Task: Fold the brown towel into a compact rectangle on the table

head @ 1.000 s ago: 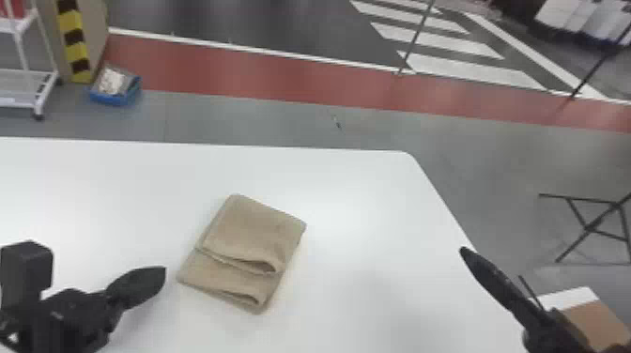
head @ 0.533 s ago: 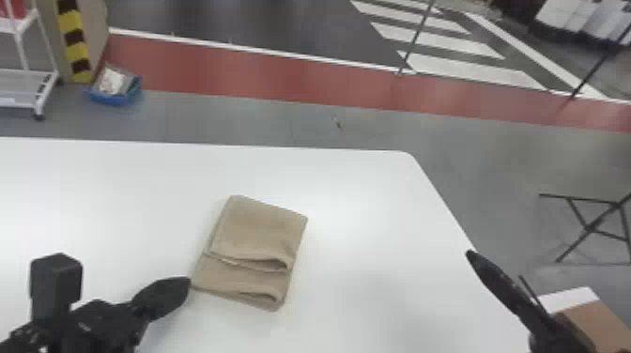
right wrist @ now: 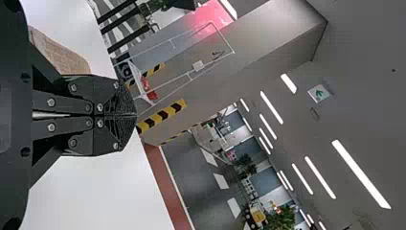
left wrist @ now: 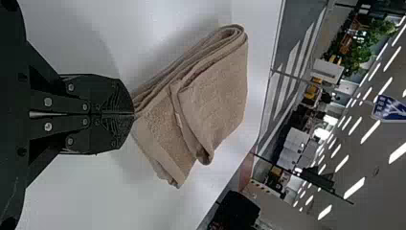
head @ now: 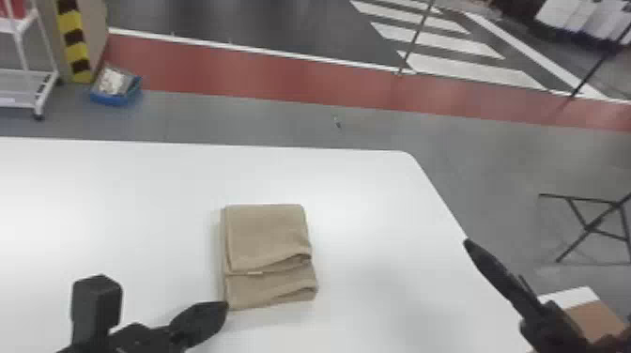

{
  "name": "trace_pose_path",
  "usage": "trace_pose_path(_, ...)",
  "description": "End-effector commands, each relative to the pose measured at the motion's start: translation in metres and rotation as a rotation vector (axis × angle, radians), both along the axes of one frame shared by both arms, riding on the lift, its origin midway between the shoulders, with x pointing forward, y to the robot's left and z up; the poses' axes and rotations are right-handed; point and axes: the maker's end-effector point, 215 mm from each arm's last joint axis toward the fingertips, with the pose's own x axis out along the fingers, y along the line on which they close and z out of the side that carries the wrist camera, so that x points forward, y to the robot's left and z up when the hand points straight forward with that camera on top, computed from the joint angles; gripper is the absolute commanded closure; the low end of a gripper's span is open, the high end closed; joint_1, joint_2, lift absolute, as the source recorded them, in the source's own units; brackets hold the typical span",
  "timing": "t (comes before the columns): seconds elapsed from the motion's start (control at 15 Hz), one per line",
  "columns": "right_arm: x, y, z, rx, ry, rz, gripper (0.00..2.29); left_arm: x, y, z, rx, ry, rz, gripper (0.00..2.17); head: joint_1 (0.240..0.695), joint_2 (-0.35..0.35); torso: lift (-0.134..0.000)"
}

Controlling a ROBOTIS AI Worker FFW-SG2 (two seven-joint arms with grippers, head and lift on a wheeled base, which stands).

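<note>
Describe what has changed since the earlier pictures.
The towel turned counterclockwise in the head view, its near end swinging right, as the left gripper moved right and nearer the robot. The towel stayed folded; the right gripper barely shifted.

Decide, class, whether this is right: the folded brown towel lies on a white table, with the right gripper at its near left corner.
The named gripper is wrong. The head view shows the left gripper at that near left corner; the folded brown towel does lie on a white table.
</note>
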Motion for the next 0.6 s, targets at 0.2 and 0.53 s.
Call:
trace_pose_path(0.2,0.056,0.001,-0.040,-0.054,0.071,-0.035,2.01,0.032,0.064,0.036,0.014,-0.080,0.124,1.73,0.695,-0.350,-0.124)
trace_pose_path(0.53,0.118,0.037,-0.054,-0.284,-0.028,-0.093,2.01,0.075,0.156,0.079,0.017,-0.233,0.312,1.73,0.695,-0.350,-0.124)
